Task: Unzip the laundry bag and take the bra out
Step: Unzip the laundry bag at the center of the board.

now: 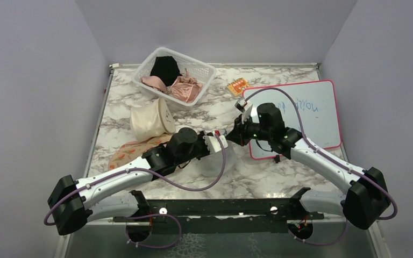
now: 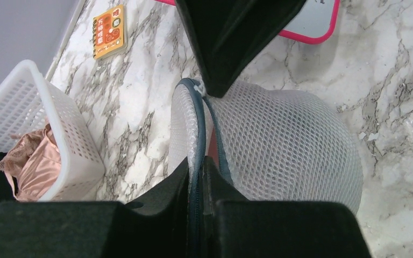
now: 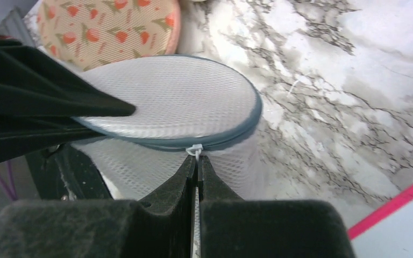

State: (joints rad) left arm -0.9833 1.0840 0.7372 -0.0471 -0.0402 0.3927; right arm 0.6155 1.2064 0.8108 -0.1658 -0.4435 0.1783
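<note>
The left arm (image 1: 113, 180) and right arm (image 1: 322, 161) wear white shells between bulky black joint housings. Just behind the left gripper (image 2: 196, 167) and right gripper (image 3: 198, 161) starts a thin purple cable (image 1: 193, 188) (one per arm). The fingers (image 3: 218, 188) are matte black wedges with a faintly grainy surface, narrowing toward their tips.

Plain pale lilac walls (image 1: 215, 27) close in on three sides of the worktop (image 1: 258, 174) — white marble veined grey, evenly lit — with a black rail (image 1: 215, 206) along its near edge.
</note>
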